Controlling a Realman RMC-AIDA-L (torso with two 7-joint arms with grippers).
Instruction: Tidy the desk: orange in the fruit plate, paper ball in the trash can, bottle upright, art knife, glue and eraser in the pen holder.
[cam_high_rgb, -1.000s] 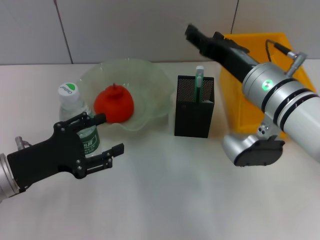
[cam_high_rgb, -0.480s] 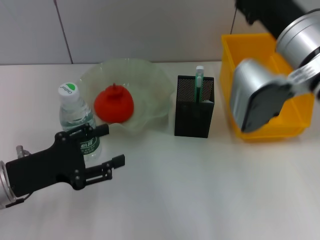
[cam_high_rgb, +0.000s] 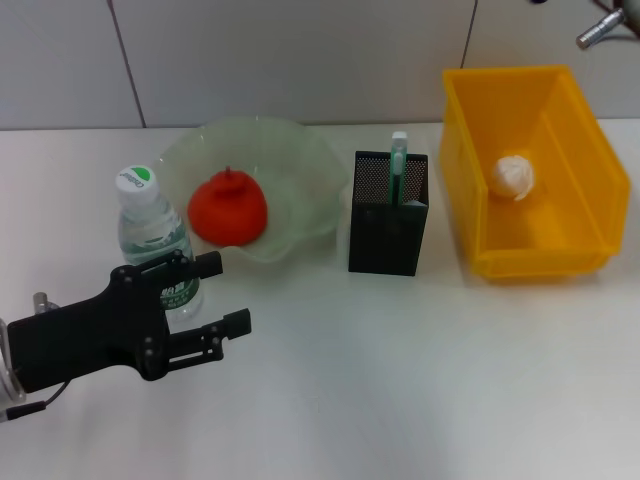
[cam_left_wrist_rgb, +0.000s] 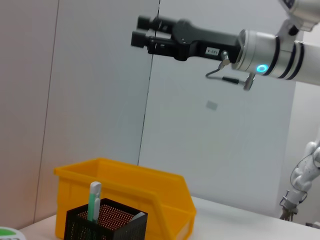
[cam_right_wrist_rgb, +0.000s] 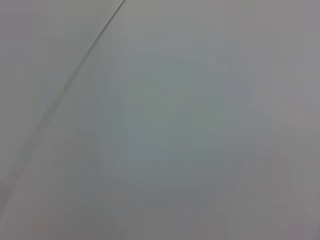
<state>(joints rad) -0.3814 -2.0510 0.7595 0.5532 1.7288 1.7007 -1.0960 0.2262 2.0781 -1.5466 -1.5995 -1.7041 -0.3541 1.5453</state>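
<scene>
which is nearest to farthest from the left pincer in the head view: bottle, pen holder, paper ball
From the left pincer:
1. Bottle, upright just behind it.
2. Pen holder, mid-table to its right.
3. Paper ball, inside the yellow bin at the far right.

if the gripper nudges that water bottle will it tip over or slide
The bottle probably tips rather than slides: it stands tall and narrow on the table. The thin clear plastic likely dents if squeezed. The left gripper is open right beside it.
</scene>
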